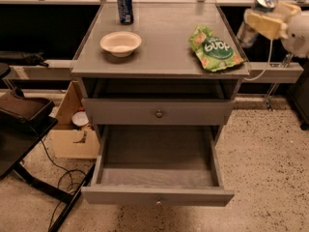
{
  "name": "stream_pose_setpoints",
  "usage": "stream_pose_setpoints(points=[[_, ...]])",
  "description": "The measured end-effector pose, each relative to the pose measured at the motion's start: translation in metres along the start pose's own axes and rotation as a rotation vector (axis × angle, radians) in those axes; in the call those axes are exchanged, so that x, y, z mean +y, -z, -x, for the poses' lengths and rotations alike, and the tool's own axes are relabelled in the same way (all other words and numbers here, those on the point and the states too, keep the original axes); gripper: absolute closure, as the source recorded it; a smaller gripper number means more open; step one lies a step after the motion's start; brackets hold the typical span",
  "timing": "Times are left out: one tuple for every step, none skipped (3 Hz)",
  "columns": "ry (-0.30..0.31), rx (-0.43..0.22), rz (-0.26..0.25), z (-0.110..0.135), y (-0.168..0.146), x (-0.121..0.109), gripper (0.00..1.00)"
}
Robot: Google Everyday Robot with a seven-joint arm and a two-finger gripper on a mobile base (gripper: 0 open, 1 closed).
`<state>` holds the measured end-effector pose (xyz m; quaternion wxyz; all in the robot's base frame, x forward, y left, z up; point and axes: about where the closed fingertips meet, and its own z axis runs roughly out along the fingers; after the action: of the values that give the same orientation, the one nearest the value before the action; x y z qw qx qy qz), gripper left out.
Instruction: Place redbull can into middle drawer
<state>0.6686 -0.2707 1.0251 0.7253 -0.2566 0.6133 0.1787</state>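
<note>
My gripper [260, 23] is at the upper right, just past the right edge of the cabinet top [164, 28]. It is shut on the redbull can [247, 33], a slim can held tilted in the air with its silver top up. The middle drawer [157, 196] is pulled open below, and its deep grey tray shows nothing inside. The can hangs well above the drawer and to its right. The knobbed drawer front [158, 112] above it is closed.
On the cabinet top are a white bowl [120, 43], a green snack bag [215, 50] and a wider blue can [125, 7] at the back. A cardboard box [72, 132], a black chair [24, 111] and floor cables [58, 178] are at the left.
</note>
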Motion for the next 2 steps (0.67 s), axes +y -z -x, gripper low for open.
stream_pose_setpoints(points=[[-0.024,0.071,-0.021,-0.036,0.072,0.042,1.0],[-0.043,0.104,-0.037,-0.055,0.091,0.044,1.0]])
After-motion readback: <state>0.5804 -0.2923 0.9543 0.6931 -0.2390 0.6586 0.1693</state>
